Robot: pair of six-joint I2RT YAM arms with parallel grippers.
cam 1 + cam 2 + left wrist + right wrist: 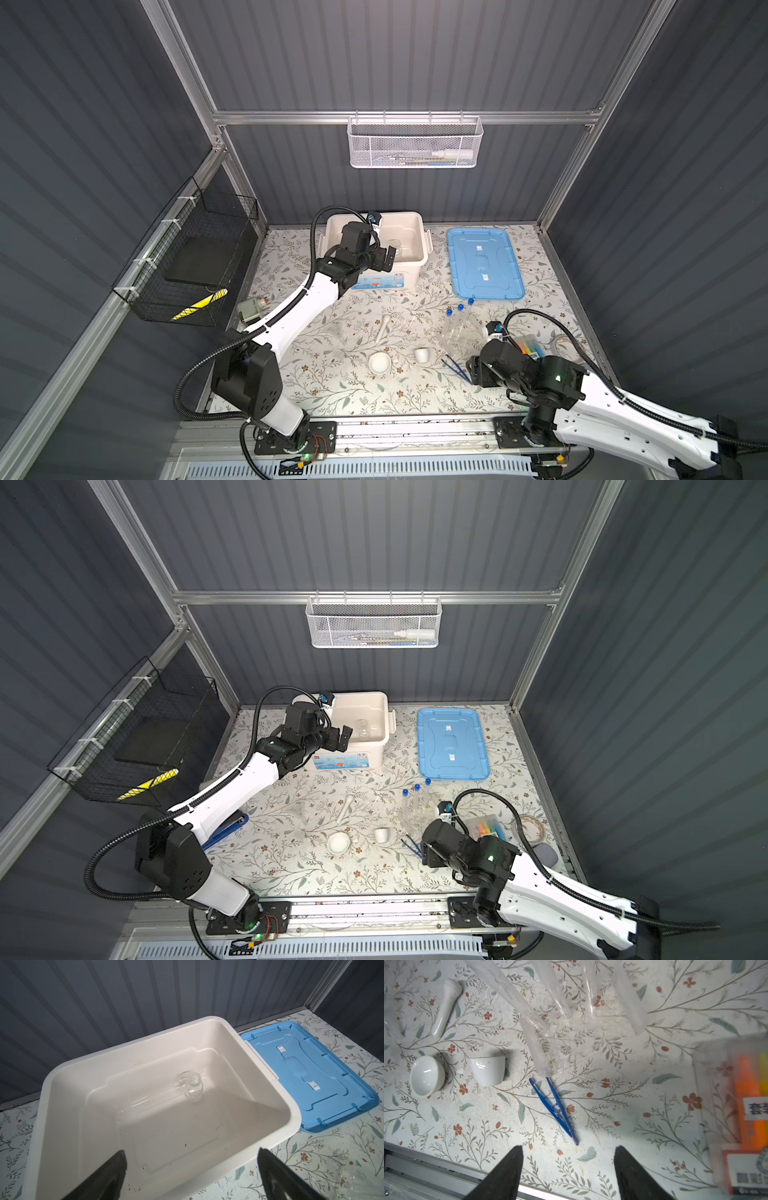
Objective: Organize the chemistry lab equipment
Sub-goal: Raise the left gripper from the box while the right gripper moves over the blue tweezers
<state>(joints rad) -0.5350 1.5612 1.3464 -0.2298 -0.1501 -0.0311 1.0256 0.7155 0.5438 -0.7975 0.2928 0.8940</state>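
A small glass flask (pixel 194 1089) stands upright inside the open white bin (pixel 415 266). My left gripper (pixel 191 1153) hangs open and empty over the bin's front rim (pixel 239 1147). On the mat lie the white pestle (pixel 384 328), white mortar bowl (pixel 379 363), small white cup (pixel 422 354) and blue tweezers (pixel 556 1109). Blue-capped test tubes (pixel 460 308) stand in the clear rack (pixel 457 332). My right gripper (pixel 568 1149) is open just above the mat. The tweezers' closed end lies a little ahead of its fingertips.
A blue lid (pixel 484 266) lies flat to the right of the bin. A highlighter pack (pixel 749 1095) sits close beside the right gripper. A blue-and-black stapler (pixel 226 831) lies under the left arm. Wire baskets hang on the back wall (pixel 415 143) and left wall (pixel 187 266).
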